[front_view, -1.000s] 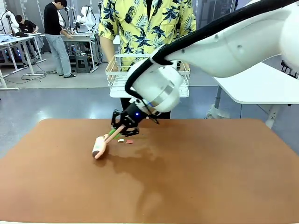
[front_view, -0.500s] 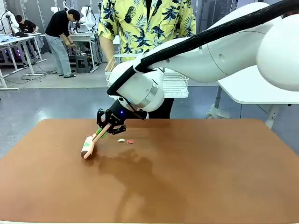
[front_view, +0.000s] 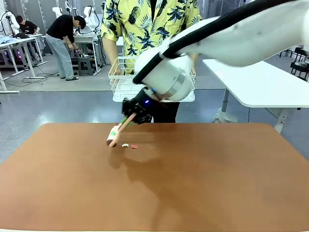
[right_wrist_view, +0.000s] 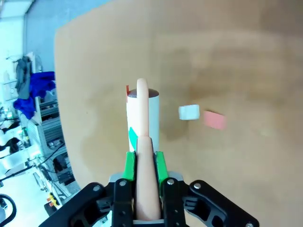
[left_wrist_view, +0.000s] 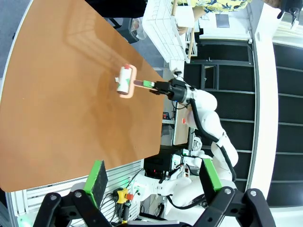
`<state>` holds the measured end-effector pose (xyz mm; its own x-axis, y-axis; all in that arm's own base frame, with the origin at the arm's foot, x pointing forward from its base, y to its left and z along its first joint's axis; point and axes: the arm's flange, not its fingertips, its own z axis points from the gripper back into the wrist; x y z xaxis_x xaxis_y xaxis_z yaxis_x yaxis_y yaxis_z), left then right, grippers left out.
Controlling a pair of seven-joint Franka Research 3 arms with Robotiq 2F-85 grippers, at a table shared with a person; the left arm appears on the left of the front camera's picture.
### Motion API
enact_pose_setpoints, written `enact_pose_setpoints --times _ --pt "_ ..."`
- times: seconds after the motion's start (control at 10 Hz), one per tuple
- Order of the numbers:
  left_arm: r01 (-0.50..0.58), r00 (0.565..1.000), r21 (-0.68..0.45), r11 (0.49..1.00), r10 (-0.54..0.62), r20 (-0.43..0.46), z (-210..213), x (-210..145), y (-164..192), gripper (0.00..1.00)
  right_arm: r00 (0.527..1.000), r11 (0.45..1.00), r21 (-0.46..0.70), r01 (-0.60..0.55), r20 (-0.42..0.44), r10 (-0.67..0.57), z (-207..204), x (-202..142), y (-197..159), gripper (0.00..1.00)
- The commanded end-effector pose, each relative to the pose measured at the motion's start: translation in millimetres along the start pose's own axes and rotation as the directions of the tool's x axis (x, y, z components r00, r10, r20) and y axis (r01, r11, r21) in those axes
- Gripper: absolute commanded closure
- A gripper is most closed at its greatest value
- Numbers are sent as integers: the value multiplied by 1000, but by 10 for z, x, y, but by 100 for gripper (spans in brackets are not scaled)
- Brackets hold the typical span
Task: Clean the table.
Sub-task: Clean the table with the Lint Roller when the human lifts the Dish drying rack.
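The right gripper (right_wrist_view: 143,165) clamps the handle of the lint roller (front_view: 112,137) near the far edge of the table (front_view: 217,183). Two scraps (front_view: 125,145), perhaps paper, lie just beside its head. A tilted pass could push them away, not lift them. The left gripper (left_wrist_view: 154,176) stands wide, empty.

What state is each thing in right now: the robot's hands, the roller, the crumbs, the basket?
right gripper: fingers shut on the lint roller's handle
lint roller: held, tilted down over the table
white scrap: loose on the table, beside the roller
pink scrap: loose, next to the white scrap
left gripper: open, empty
wire rack: held by the person
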<state>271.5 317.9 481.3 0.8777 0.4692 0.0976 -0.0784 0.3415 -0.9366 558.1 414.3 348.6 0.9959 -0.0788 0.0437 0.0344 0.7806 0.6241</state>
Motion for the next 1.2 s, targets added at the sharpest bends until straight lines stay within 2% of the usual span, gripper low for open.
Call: enact_pose_setpoints --times 0.0,0.2,0.3,0.6,0.7,0.8,1.1 --pt "16 1000 -10 1000 -16 5 10 -27 9 0 997 999 30 -23 -73 25 842 -239 -426 79" --pt "16 1000 -10 1000 -16 5 10 -27 9 0 996 998 -50 -38 -79 34 1440 -309 -913 79" --pt "16 1000 -10 1000 -16 5 10 -27 9 0 999 999 -44 -24 -45 22 1672 -310 -1134 79" --pt "16 1000 -10 1000 -16 5 10 -27 9 0 998 995 -88 -42 35 45 2013 -273 -1566 79" --pt "16 1000 -10 1000 -16 5 10 -27 9 0 999 997 -82 0 49 4 2007 -245 -1575 79" --pt "16 1000 -10 1000 -16 5 10 -27 9 0 1000 996 -85 -18 9 19 2098 -221 -1562 79" --pt "16 1000 -10 1000 -16 5 10 -27 9 0 1000 996 -85 -18 9 19 2098 -221 -1562 79"
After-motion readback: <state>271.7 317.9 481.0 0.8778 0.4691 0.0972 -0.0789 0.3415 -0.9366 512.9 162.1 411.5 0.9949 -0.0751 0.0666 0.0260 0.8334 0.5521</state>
